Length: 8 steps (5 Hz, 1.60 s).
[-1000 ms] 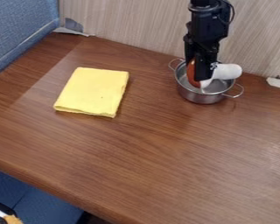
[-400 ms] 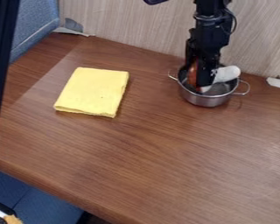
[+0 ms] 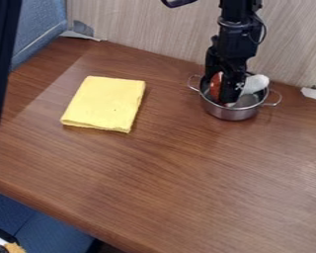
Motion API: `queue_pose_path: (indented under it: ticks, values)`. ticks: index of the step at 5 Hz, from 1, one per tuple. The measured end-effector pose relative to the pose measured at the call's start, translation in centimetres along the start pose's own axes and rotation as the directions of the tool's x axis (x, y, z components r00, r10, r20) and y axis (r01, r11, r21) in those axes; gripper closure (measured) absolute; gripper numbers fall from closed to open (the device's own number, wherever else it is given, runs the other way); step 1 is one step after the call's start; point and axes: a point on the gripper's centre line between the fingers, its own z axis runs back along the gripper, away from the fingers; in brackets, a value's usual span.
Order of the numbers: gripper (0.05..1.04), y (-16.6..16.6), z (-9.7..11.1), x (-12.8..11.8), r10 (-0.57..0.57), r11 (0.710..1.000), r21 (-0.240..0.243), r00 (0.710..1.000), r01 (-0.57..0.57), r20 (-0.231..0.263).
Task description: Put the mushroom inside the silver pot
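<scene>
The black gripper (image 3: 226, 94) hangs down into the silver pot (image 3: 233, 113) at the upper right, near the back wall. The mushroom (image 3: 255, 84) is at the pot too, partly hidden behind the gripper. Its white stem slants up to the right by the pot's rim, and its red-brown cap shows at the gripper's left side. Whether the gripper holds the mushroom is hidden.
A folded yellow cloth (image 3: 105, 104) lies on the wooden table (image 3: 161, 183) left of the pot. The wall stands close behind the pot. A dark upright object (image 3: 1, 64) crosses the left edge, and a dark piece juts in at the top.
Gripper and mushroom are lower in the pot. The pot has shifted slightly right and turned a little. Dark objects have come in at the left and top edges.
</scene>
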Motion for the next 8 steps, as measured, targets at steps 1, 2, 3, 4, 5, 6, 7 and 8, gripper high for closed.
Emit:
queue_pose_path:
  ticks: [1, 2, 3, 4, 5, 6, 7, 8]
  values:
    - [0.083, 0.5, 2.8, -0.5, 0.019, 0.999, 0.025, 0.999, -0.020, 0.047]
    - [0.083, 0.5, 5.8, -0.8, 0.031, 0.998, 0.052, 0.995, -0.036, 0.097]
    - [0.083, 0.3, 7.8, -1.8, 0.046, 0.997, 0.063, 0.991, -0.054, 0.124]
    - [0.084, 0.8, 8.1, -3.7, 0.049, 0.997, 0.047, 0.990, -0.055, 0.131]
    - [0.083, 0.9, 8.0, -3.9, 0.047, 0.997, 0.048, 0.991, -0.053, 0.129]
    - [0.083, 0.9, 8.1, -3.8, 0.046, 0.997, 0.048, 0.990, -0.052, 0.131]
    - [0.083, 0.9, 8.0, -3.8, 0.046, 0.998, 0.047, 0.990, -0.052, 0.130]
    - [0.083, 0.9, 8.1, -3.8, 0.046, 0.997, 0.048, 0.990, -0.052, 0.131]
